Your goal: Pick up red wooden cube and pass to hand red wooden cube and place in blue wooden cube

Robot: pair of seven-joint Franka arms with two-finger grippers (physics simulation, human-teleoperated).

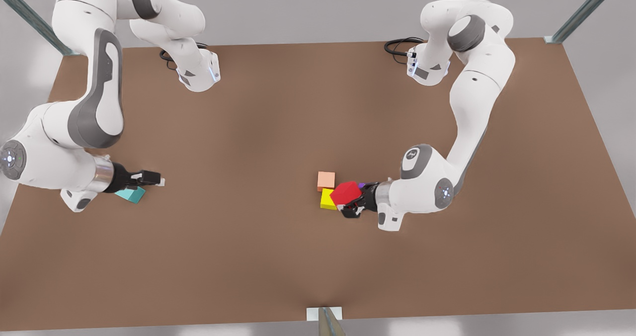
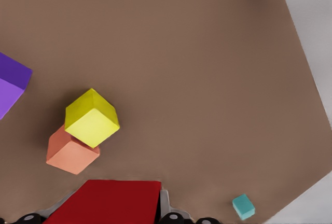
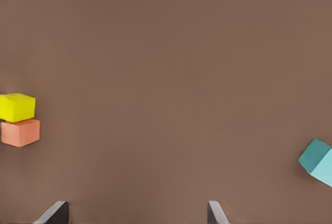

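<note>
A: On the brown table (image 1: 278, 127), which arm has the red cube (image 1: 346, 193)?

B: The one on the front view's right. Its wrist camera looks down past that cube, so it is the left gripper (image 1: 354, 203), clamped on the cube and carrying it clear of the table, over the yellow cube (image 1: 327, 200) and just beside the orange cube (image 1: 326, 180). A purple cube (image 2: 10, 81) lies close behind.

A: And the other arm?

B: The right gripper (image 1: 149, 179) waits at the front view's left, fingers spread wide with nothing between them, high over the table and off to one side of the teal cube (image 1: 131, 194), which is the blue cube of the task.

A: How do you judge the cube handles?

B: Stiff and light, I'd say: matte wood, so it shouldn't slip or crush. Flat opposite faces are the places to pinch.

A: For the handover, then?

B: The left fingers already cover one pair of faces. The right gripper likely has to take another free pair, squarely, or the cube may twist as it changes hands.
</note>
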